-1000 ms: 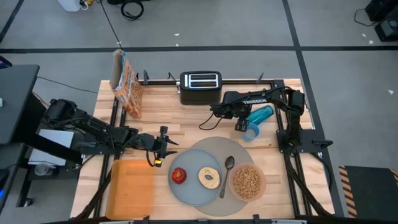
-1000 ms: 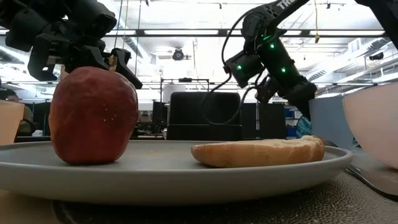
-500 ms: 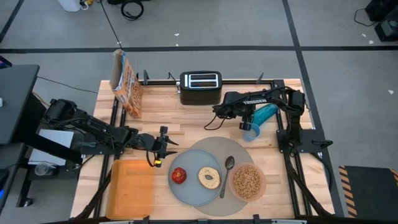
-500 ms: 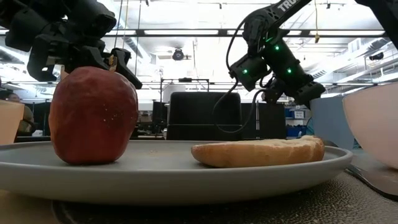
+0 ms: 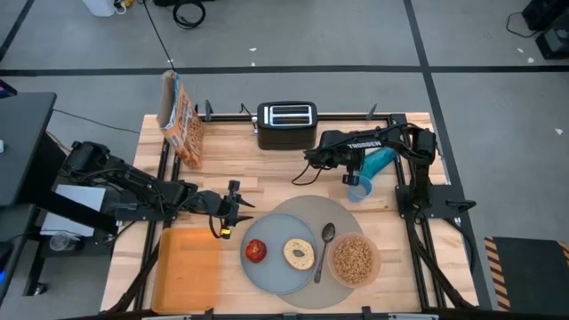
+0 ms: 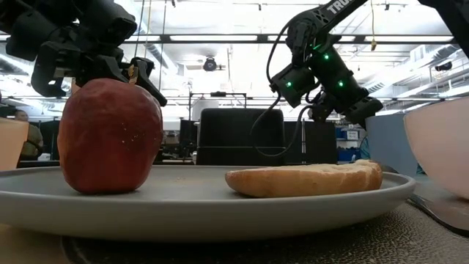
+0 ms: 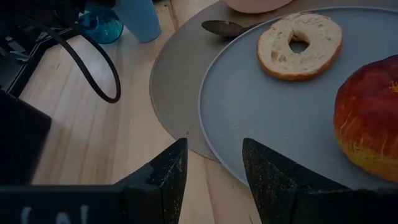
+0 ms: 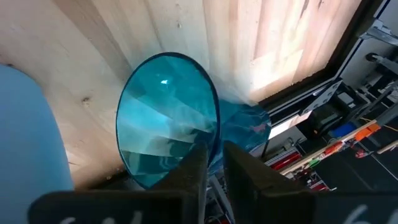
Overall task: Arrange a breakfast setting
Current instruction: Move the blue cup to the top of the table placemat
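Note:
The round grey mat [image 5: 307,209] carries the grey-blue plate [image 5: 276,271] with the red fruit [image 5: 256,251] and the bagel [image 5: 299,254]. The metal spoon [image 5: 324,242] and the pink bowl of brown cereal [image 5: 354,260] lie beside the plate. My left gripper [image 5: 231,211] is open and empty just left of the plate [image 7: 261,112]. My right gripper [image 5: 354,169] is shut on the teal tumbler [image 5: 380,161] at the far right. A light blue cup [image 5: 358,188] stands next to the tumbler. My right gripper pinches the tumbler's wall at the rim of its open mouth [image 8: 214,134], one finger inside and one outside. The fingers come from the table's left. The tumbler is tilted, its base toward the table's right edge. Whether it touches the table I cannot tell.
The black toaster [image 5: 286,124] stands at the far middle and a cereal box [image 5: 180,120] at the far left. The orange tray [image 5: 187,271] lies at the near left. A black cable [image 7: 93,68] loops over the wood between the arms.
My right gripper has gone a little up and toward the table's right edge with the teal tumbler, then has kept still.

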Tool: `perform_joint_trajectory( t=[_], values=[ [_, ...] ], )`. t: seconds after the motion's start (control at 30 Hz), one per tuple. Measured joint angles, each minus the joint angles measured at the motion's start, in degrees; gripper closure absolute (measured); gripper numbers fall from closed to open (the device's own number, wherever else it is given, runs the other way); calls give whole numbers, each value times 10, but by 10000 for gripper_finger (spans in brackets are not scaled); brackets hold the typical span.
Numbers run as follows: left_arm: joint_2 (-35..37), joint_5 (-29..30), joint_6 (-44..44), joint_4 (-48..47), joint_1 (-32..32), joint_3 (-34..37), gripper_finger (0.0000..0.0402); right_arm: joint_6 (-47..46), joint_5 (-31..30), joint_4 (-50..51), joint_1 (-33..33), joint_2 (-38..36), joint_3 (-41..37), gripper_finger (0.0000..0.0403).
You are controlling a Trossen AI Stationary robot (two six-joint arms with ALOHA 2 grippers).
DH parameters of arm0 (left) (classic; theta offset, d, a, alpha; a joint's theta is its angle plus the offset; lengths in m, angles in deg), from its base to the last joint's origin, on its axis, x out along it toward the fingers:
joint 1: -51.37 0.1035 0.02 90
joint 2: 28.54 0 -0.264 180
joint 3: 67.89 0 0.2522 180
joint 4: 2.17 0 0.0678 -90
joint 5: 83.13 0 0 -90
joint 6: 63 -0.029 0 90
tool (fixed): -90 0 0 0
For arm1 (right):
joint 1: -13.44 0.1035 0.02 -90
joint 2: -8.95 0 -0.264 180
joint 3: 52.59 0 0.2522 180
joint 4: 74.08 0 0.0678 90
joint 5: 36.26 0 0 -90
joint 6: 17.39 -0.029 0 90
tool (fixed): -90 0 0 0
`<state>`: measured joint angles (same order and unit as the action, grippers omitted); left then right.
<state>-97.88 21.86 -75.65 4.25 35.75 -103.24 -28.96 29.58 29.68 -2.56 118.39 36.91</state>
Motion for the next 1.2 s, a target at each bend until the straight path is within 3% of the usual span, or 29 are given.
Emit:
perform_joint_trajectory(
  t=[0.3,0.83,0.93,1.13,1.2],
  values=[
    [0,0,0,-1,0,0,239,8,0,-1,-10,-1,0,394],
    [0,0,0,-5,0,0,239,22,-10,0,-13,-36,22,395],
    [0,0,2,-10,0,0,239,24,-12,1,-19,-60,21,374],
    [0,0,13,-26,0,0,239,43,-28,1,-73,-148,-10,287],
    [0,0,15,-28,0,0,239,38,2,1,-89,-172,-17,258]
  ],
)
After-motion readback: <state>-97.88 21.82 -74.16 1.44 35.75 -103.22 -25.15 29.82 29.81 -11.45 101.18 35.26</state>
